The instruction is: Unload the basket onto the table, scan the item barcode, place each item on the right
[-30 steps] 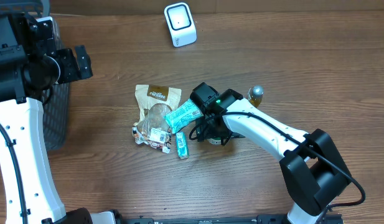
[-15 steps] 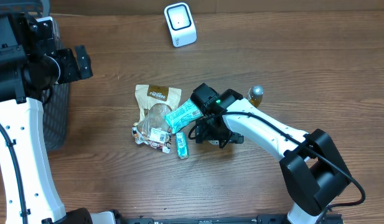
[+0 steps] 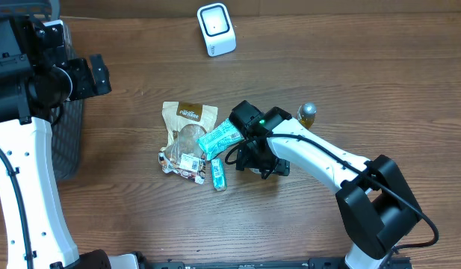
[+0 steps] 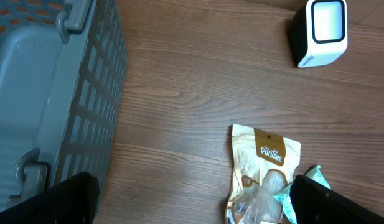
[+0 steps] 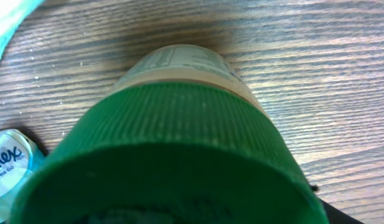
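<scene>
Here, the brown Pantree pouch [image 3: 187, 119] lies flat near the middle of the wooden surface [image 3: 379, 67], and everything else is placed from it. A teal packet [image 3: 220, 137] lies against the pouch's right edge. Just below the pouch is a crinkled clear wrapper with a white label [image 3: 182, 161]. Beside that, to the pouch's lower right, is a small Kleenex tissue pack [image 3: 217, 174].

Right of the pouch, just past the teal packet, sits the green-lidded jar [image 5: 173, 130], under the end of the right arm [image 3: 320, 157]. From overhead the wrist hides the jar almost entirely. The right wrist camera looks down on its ribbed lid and pale labelled side, with the tissue pack at the lower left edge of that view. The right fingers [image 3: 251, 158] are down at the jar, but no view shows whether they press on it or stand clear of it, so I cannot tell their state.

Farther right of the pouch, a small bottle with a silver cap [image 3: 308, 112] stands upright. The white barcode scanner [image 3: 216, 28] stands well beyond the pouch toward the far edge, slightly to the right. Well left of the pouch is the grey slatted basket [image 4: 61, 81]. The left fingers [image 4: 61, 198] hang up and to the left of the pouch, beside the basket, spread wide with nothing between them.
</scene>
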